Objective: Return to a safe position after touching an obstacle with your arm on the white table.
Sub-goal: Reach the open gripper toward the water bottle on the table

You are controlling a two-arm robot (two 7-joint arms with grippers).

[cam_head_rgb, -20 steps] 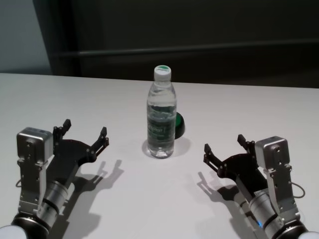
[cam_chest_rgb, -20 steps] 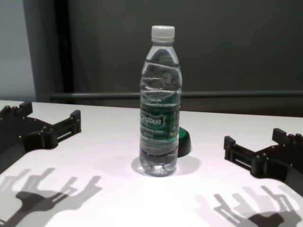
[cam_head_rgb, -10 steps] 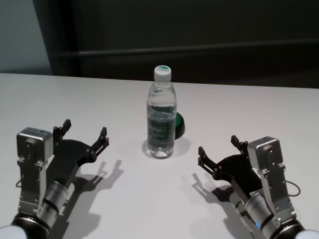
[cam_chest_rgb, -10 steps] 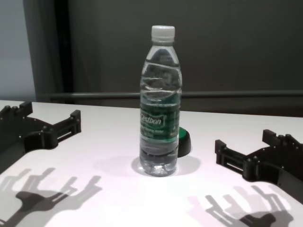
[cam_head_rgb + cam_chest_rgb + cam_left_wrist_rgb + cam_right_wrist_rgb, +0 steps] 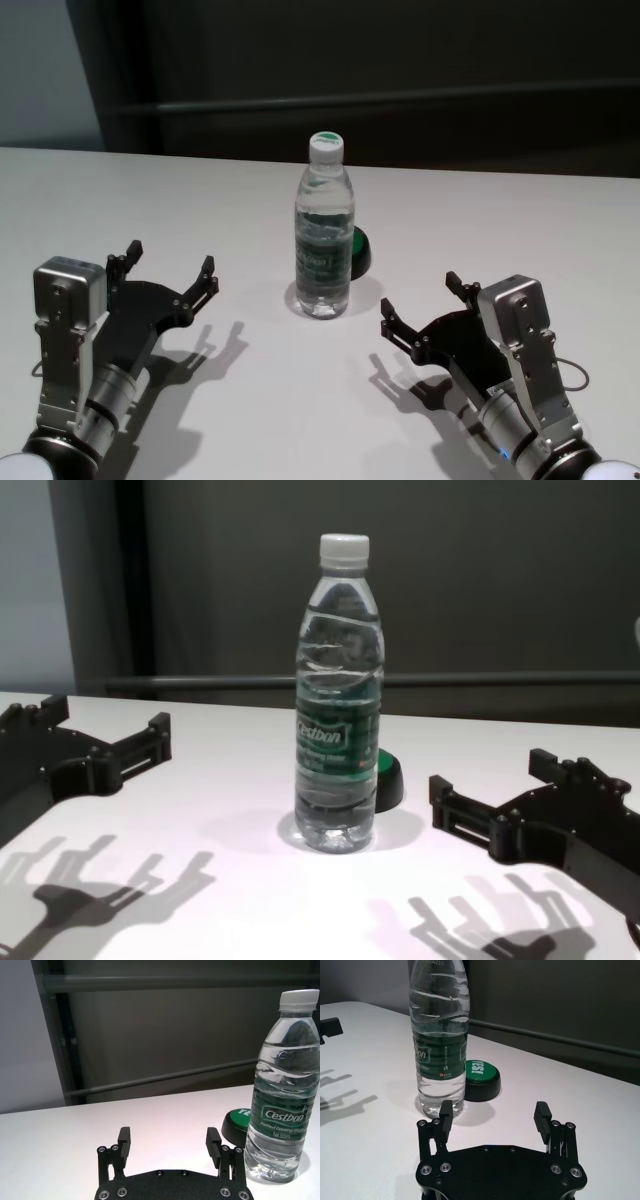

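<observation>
On the white desk (image 5: 500, 220) before a dark wall, the open right end effector (image 5: 420, 315) has slid toward the upright bottle (image 5: 324, 240) from four o'clock, not yet touching; the open left end effector (image 5: 170, 272) stays parked at eight o'clock.

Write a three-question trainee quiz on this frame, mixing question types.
1. True or false: the right claw touches the Cestbon water bottle.
2. Multiple choice: the black disc with green top sits (A) beside the bottle's base, (B) on its cap, (C) in the left claw.
3. Fill in: the bottle stands ____ on the white table.

Key: 1 false, they are apart; 2 A; 3 upright.
</observation>
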